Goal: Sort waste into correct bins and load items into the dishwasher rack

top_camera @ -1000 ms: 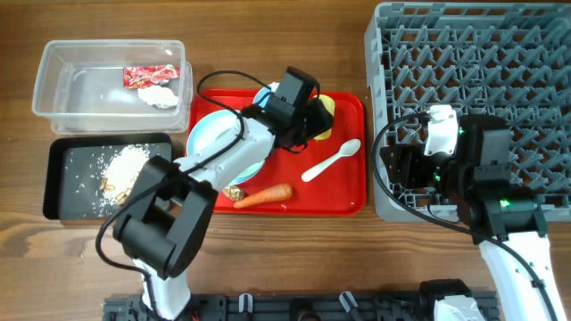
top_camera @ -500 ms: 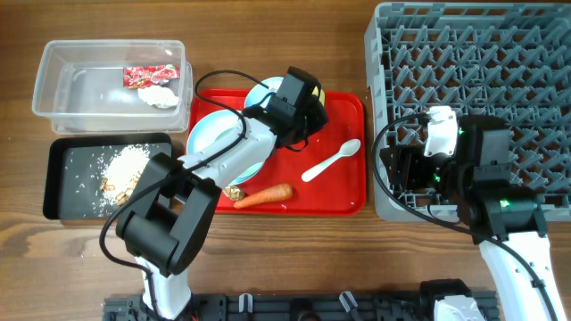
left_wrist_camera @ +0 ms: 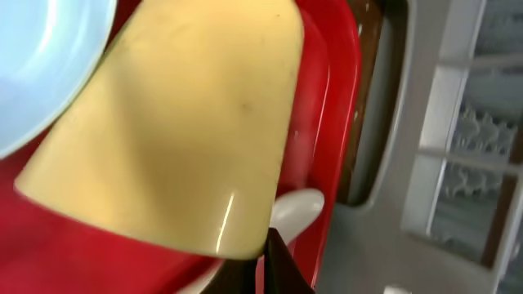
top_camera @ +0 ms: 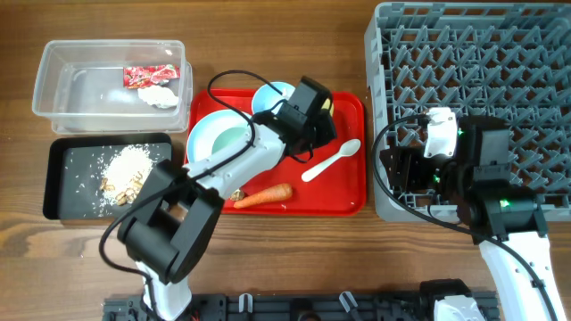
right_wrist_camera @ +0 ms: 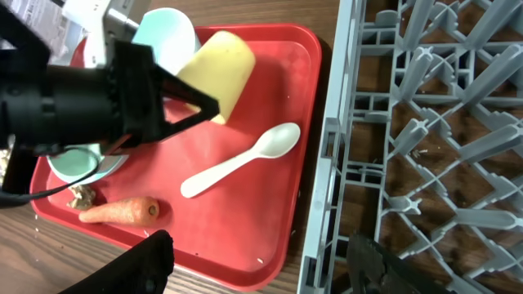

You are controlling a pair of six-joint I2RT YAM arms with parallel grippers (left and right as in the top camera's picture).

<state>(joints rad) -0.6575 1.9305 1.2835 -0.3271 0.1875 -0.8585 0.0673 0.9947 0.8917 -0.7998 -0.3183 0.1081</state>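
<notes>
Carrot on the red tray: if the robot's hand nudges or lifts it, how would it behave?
The carrot looks solid and straight, so it is probably stiff, not floppy. Its round, tapered shape would likely roll in a curve if pushed. The red tray looks smooth, so it may slide too.

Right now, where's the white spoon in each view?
Overhead: white spoon on the right part of the red tray.
Left wrist: the spoon's bowl and part of its handle, bottom centre, below the yellow cup.
Right wrist: spoon mid-frame, lying diagonally.
Shared landmark: red tray.
</notes>
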